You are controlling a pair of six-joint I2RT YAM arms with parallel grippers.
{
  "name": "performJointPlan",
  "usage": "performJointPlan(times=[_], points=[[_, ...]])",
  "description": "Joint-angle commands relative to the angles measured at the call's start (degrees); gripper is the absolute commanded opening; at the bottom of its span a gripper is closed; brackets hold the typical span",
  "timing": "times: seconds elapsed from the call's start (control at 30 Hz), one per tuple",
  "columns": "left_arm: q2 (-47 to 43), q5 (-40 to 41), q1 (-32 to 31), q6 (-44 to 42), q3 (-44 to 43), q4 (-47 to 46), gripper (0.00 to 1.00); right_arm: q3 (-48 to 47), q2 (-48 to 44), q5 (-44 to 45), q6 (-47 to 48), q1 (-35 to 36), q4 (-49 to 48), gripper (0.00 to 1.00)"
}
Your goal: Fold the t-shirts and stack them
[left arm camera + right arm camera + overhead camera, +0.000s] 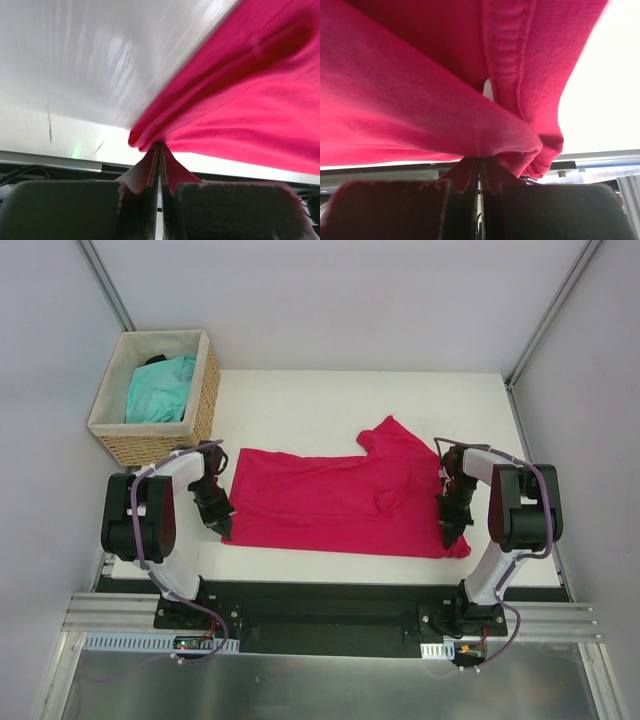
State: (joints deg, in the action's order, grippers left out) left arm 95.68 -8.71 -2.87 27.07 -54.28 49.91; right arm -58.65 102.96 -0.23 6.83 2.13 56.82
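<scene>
Centrally, the pink t-shirt (330, 505) lay spread across the white table (300, 405), one sleeve poking toward the upper right of the overhead frame. The left gripper (222, 527) was clenched on the shirt's lower-left corner, and the right gripper (447, 535) was clenched on its lower-right edge (both wrist views showed cloth pinched between closed fingers, the right one beside a ribbed band). At the upper left, the turquoise t-shirt (160, 390) sat crumpled inside the wicker basket (140, 447), well apart from the pink one.
</scene>
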Motion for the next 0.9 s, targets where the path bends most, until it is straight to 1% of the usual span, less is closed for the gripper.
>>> performJointPlan(times=[0.0, 0.13, 0.2, 0.27, 0.3, 0.4, 0.43, 0.5, 0.6, 0.63, 0.67, 0.7, 0.73, 0.77, 0.83, 0.87], points=[[-4.18, 0.27, 0.59, 1.76, 3.12, 3.09, 0.00, -0.41, -2.23, 0.76, -1.03, 0.24, 4.44, 0.01], [-6.46, 0.71, 0.59, 1.93, 4.54, 3.09, 0.00, -0.58, -1.79, 0.84, -0.42, 0.33, 4.44, 0.01], [-7.61, 1.24, 0.59, 1.67, 3.75, 3.17, 0.00, -1.54, -5.03, 0.76, -0.76, 0.77, 4.27, 0.01], [-9.36, 1.24, 0.59, 1.15, 1.12, 4.48, 0.00, -3.39, -8.98, 0.84, -1.29, 1.03, 5.14, 0.01], [-9.89, 1.07, 0.59, 0.88, -0.28, 5.10, 0.00, -6.09, -10.13, 0.76, -1.64, 1.12, 5.67, 0.01], [-11.39, 0.62, 0.59, -0.52, -6.70, 8.53, 0.00, -10.76, -15.57, 3.82, -3.05, 2.35, 8.22, 0.01], [-11.83, 0.97, 0.59, -0.87, -10.37, 10.10, 0.00, -13.83, -16.99, 4.70, -3.57, 2.35, 10.22, 0.01], [-13.05, 2.11, 0.59, -1.93, -15.30, 13.36, 0.00, -16.66, -20.49, 6.90, -3.93, 2.35, 11.73, 0.01], [-13.77, 1.51, 0.59, -3.86, -18.48, 12.68, 0.00, -17.64, -22.88, 7.09, -1.75, 2.09, 9.29, 0.01], [-13.68, 0.89, 0.59, -4.21, -18.49, 11.54, 0.02, -16.33, -23.24, 5.95, -1.30, 1.83, 6.06, 0.02], [-13.50, 0.37, 0.59, -5.61, -18.32, 9.52, 0.06, -15.80, -22.89, 4.55, -1.29, 1.39, 4.55, 0.06], [-12.63, 0.36, 0.59, -5.97, -18.66, 8.29, 0.11, -15.44, -22.37, 2.88, -1.03, 1.21, 3.05, 0.10], [-12.19, -0.34, 0.59, -6.50, -18.93, 5.84, 0.24, -15.18, -20.88, 1.04, -0.68, 1.12, 0.17, 0.12], [-11.66, -0.69, 0.59, -7.81, -19.19, 4.42, 0.30, -14.91, -20.17, -2.37, -0.68, 1.03, -1.34, 0.22], [-9.64, -1.13, 0.59, -8.52, -20.42, 1.44, 0.38, -14.47, -18.76, -4.42, -0.24, 1.12, -5.90, 0.26], [-8.94, -2.70, 0.76, -9.74, -20.86, 0.46, 0.44, -14.82, -17.37, -5.73, -0.24, 1.03, -7.15, 0.28]])
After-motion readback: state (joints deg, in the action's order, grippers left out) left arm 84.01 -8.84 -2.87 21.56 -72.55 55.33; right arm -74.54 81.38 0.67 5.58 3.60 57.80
